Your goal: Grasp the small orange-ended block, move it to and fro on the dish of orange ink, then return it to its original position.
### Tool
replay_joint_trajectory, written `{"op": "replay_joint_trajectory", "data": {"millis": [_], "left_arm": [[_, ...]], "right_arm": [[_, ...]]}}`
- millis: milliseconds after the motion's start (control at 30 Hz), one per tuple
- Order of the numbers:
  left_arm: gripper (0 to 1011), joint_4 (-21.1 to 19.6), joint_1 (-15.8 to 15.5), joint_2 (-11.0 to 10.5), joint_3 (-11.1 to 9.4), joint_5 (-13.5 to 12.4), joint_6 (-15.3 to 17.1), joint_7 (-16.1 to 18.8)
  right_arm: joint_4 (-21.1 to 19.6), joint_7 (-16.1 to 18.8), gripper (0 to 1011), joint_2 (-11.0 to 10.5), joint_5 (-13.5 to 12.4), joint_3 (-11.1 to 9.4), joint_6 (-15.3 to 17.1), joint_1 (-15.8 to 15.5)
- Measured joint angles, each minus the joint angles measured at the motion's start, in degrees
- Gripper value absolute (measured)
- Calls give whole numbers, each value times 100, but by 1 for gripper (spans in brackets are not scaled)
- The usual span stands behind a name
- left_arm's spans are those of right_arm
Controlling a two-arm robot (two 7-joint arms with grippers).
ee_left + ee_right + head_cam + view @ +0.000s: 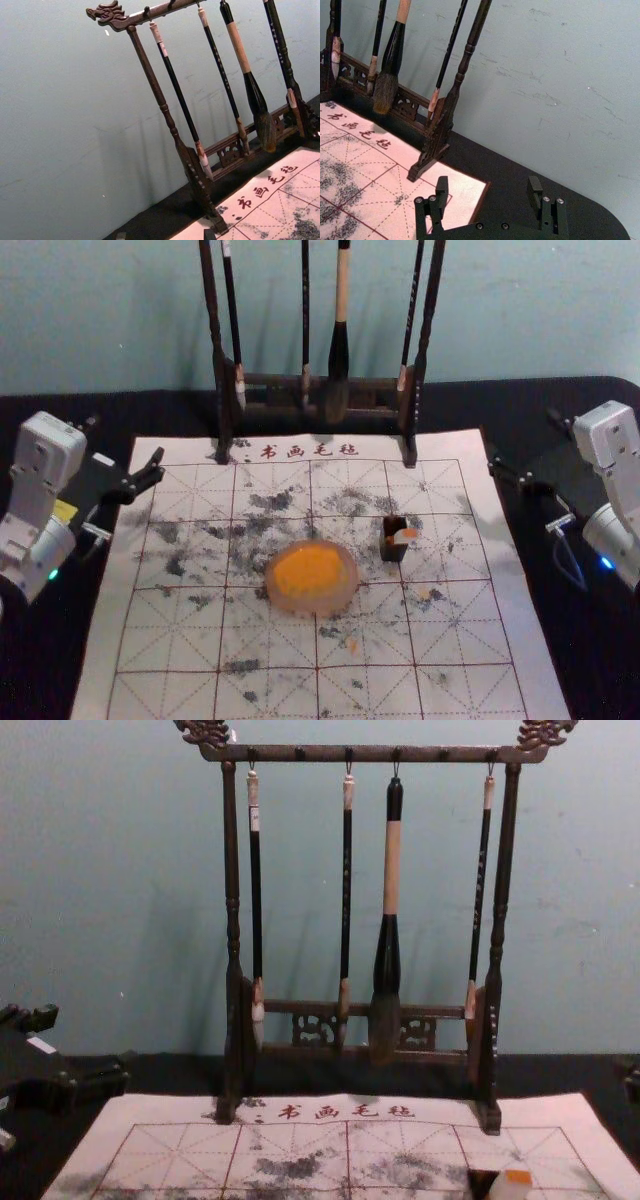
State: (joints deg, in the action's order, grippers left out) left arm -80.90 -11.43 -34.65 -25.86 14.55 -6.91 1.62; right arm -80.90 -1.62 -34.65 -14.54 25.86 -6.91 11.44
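In the head view my left gripper [125, 442] is at the left of the mat, open and holding nothing; its tips [165, 235] are spread at the bottom of the left wrist view. My right gripper [522, 442] is at the mat's right side, likewise open and empty, as the right wrist view confirms at the fingertips [488, 186]. The small pale block [404, 537], its orange end exposed, rests tilted at a dark holder [393, 551], right of the dish of orange ink [312, 578]. The chest view has the block [512, 1186] beside the holder [481, 1183] at its bottom edge.
A dark wooden rack [270, 382] with several hanging brushes stands at the mat's back edge, between the two arms. The white gridded mat [180, 640] lies on a black tabletop [570, 670]. A pale green wall rises behind.
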Motion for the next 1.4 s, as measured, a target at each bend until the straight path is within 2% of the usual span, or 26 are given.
{"op": "replay_joint_trajectory", "data": {"millis": [1400], "left_arm": [[1001, 0, 0, 0, 0, 0, 0, 0]], "right_arm": [[0, 0, 1000, 0, 0, 0, 0, 0]]}}
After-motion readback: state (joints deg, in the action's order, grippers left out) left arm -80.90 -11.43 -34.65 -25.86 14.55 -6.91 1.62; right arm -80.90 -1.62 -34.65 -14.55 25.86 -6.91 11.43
